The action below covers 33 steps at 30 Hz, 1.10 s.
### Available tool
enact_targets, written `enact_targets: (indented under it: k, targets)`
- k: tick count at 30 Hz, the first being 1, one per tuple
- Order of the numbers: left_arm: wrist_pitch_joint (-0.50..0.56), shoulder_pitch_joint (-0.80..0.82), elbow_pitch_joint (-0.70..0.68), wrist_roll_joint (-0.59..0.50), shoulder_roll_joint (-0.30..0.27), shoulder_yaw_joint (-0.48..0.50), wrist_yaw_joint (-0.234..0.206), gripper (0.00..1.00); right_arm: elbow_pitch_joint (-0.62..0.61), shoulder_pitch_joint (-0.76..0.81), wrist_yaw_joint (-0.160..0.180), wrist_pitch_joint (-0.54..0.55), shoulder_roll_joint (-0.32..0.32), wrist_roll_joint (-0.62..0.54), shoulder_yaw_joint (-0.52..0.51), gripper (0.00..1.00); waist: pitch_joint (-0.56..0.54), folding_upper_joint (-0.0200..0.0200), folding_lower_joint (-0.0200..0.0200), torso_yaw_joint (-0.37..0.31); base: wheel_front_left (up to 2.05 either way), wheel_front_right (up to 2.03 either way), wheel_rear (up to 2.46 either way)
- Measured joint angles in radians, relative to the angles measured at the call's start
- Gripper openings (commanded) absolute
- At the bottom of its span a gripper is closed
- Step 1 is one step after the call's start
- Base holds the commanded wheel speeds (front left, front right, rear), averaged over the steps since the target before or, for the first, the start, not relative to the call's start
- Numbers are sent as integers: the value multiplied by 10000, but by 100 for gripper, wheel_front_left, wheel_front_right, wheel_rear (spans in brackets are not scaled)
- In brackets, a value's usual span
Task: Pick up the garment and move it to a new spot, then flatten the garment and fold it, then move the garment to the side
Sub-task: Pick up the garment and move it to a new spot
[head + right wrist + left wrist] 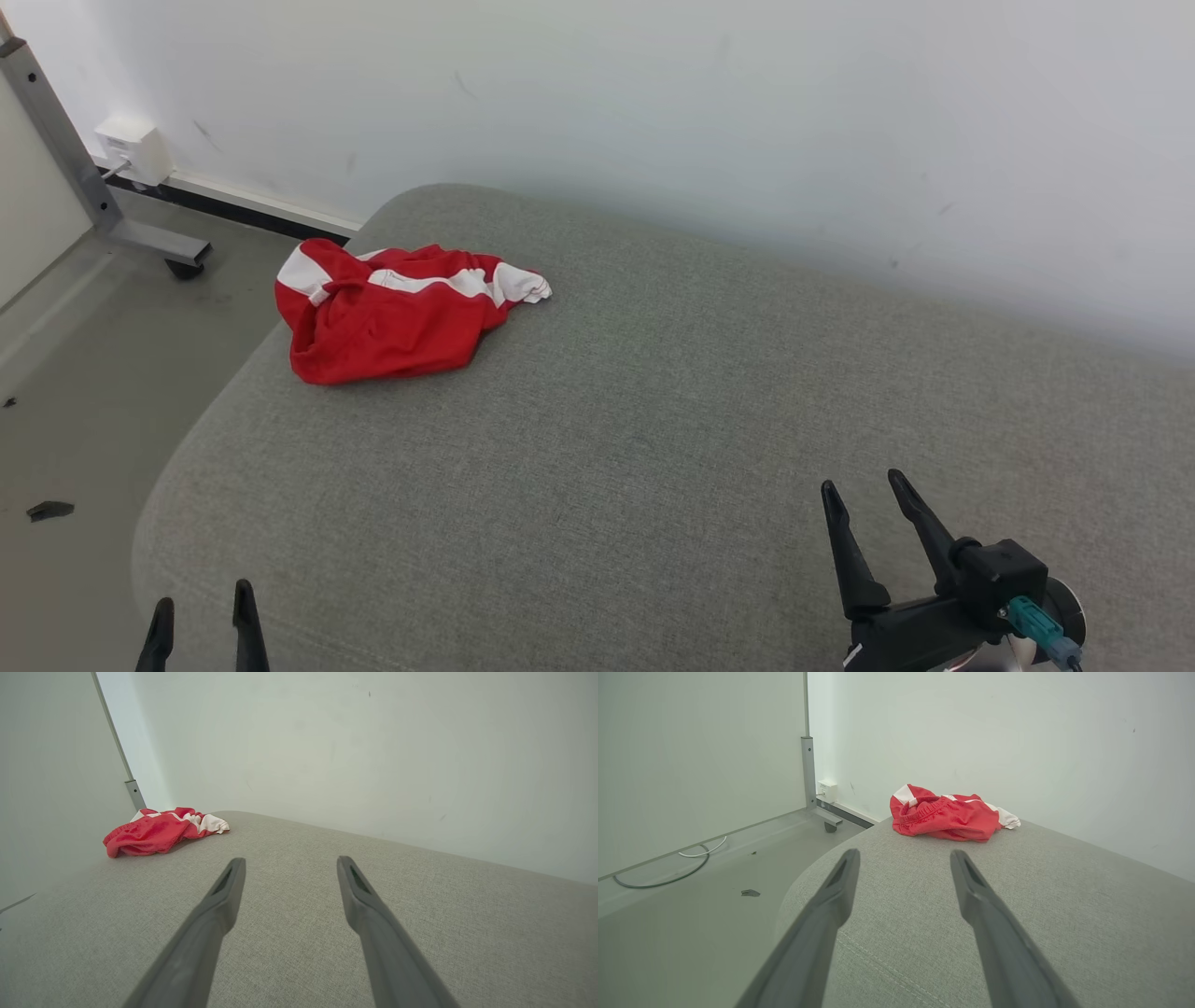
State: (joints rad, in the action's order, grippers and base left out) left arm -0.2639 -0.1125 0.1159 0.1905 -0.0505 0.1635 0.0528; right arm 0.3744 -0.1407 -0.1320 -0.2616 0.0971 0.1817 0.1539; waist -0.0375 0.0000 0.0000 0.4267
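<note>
Garment: garment [392, 313], red with white bands, crumpled in a heap at the far left corner of the grey cushion [653, 420], close to its rounded edge; elastic waistband faces the left wrist view.
Left gripper: left gripper [203, 595] spread wide, nothing in it, low at the near left edge, well apart from the heap.
Right gripper: right gripper [861, 480] likewise spread and empty, near right, farther off.
Risk, edge: a nudge during approach would likely slide the heap off onto the floor [84, 420].
Risk, grab: pinching one loose layer probably lifts it bunched; a deep plunge may snag the upholstery.
Surroundings: wall [747, 112] just behind; metal post [65, 140] and socket box [135, 149] left of it; scrap [49, 510] on the floor.
Obstruction: none between the fingers and the heap.
</note>
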Motion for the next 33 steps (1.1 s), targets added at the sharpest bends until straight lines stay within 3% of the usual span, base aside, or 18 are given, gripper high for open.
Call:
enact_targets:
  k: [13,21,27,33]
  targets:
    - [0,322,399,-48,0,-48,84,100,27,12,0,0,4,12,123,100,30,0,0,-3,0,0,0]
    - [123,2794,2744,328,-477,-67,401,100,-151,-262,0,0,366,-65,244,100,622,0,1,-196,0,0,0]
    - [986,4998,4201,1032,-913,174,504,100,-382,-977,0,8,627,-65,834,100,1303,2,1,-635,0,0,0]
    - [2002,6903,4963,1664,-1726,343,623,100,-828,-1776,0,29,949,-38,1193,100,2197,2,2,-1262,0,0,0]
